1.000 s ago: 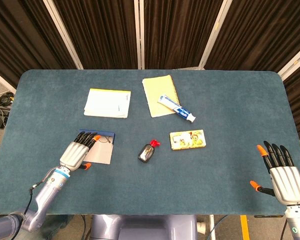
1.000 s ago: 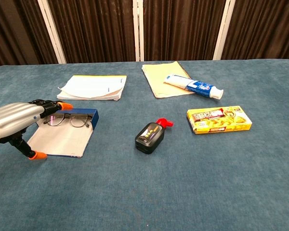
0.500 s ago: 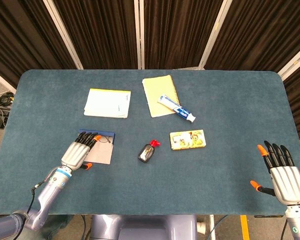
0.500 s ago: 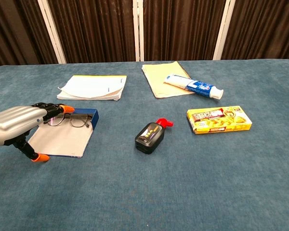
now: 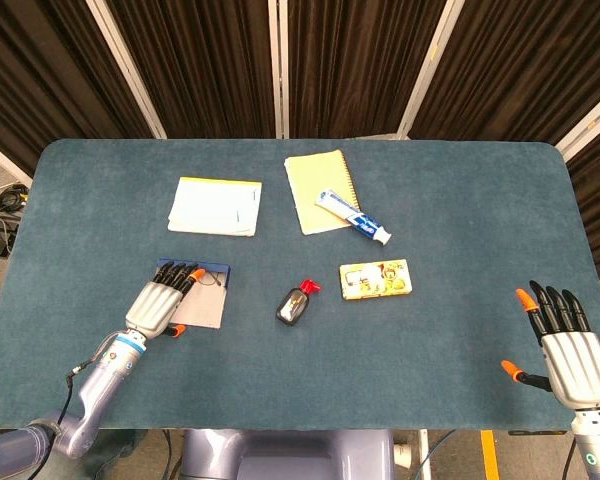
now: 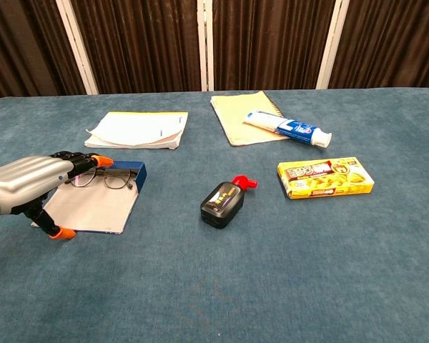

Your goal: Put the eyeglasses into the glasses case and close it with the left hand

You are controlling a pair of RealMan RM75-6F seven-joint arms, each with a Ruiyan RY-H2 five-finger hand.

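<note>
From the head view, the left robot hand [image 5: 158, 304] lay over the left part of the open glasses case [image 5: 202, 297], fingers stretched toward its far blue wall and holding nothing. The eyeglasses [image 5: 211, 281] sat in the case just right of the fingertips, too small here to read in detail. The right robot hand [image 5: 562, 344] hovered well apart over the near right of the table [image 5: 460, 200], fingers spread and empty. Compared with a second before, the left robot hand had drawn slightly nearer and its thumb tip sat closer to the grey lid; the right robot hand had barely shifted.

In the chest view, the eyeglasses [image 6: 100, 176] lay folded against the blue tray wall of the glasses case [image 6: 93, 204], with the pale lid flap spread flat toward the near side. The left robot hand [image 6: 30, 184] hovered over the flap's left edge, fingertips [image 6: 93, 161] just beside the frame, thumb pointing down near the flap's near corner; whether it touched the flap I could not tell. The glasses seemed already placed, so closing was probably the step in hand. To do it well, the thumb should slide under the flap's near edge, lift it, and swing it toward the far wall without nudging the frame out. The ink bottle [image 6: 223, 201] stood well to the right, out of the way. Against the earlier frame, the hand had dropped lower and the thumb had moved right, toward the flap.
</note>
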